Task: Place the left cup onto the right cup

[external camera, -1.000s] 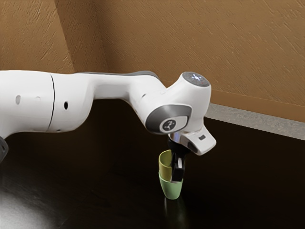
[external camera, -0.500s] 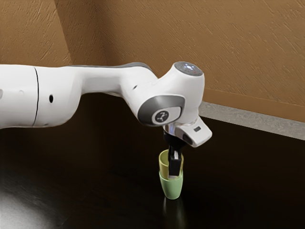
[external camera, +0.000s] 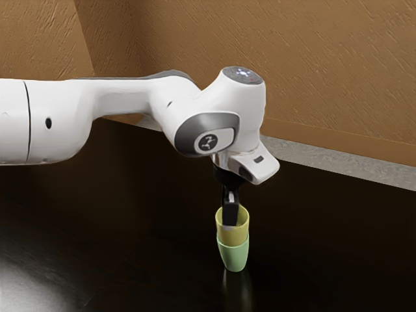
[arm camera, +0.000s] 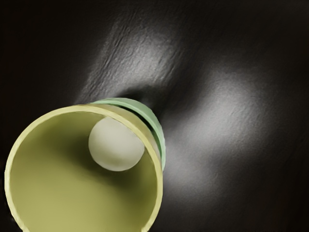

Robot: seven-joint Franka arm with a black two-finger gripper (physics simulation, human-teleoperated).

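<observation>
Pale yellow plastic cup (external camera: 232,224) nested upright in light green plastic cup (external camera: 234,255), on dark glossy table (external camera: 130,247). Black tool (external camera: 227,203) at yellow rim, possibly touching; grip state cannot be told.

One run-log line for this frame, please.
stack: yellow cup nested upright in green cup | green cup: standing on dark table | gripper: at yellow cup's rim | task: placement looks done
</observation>
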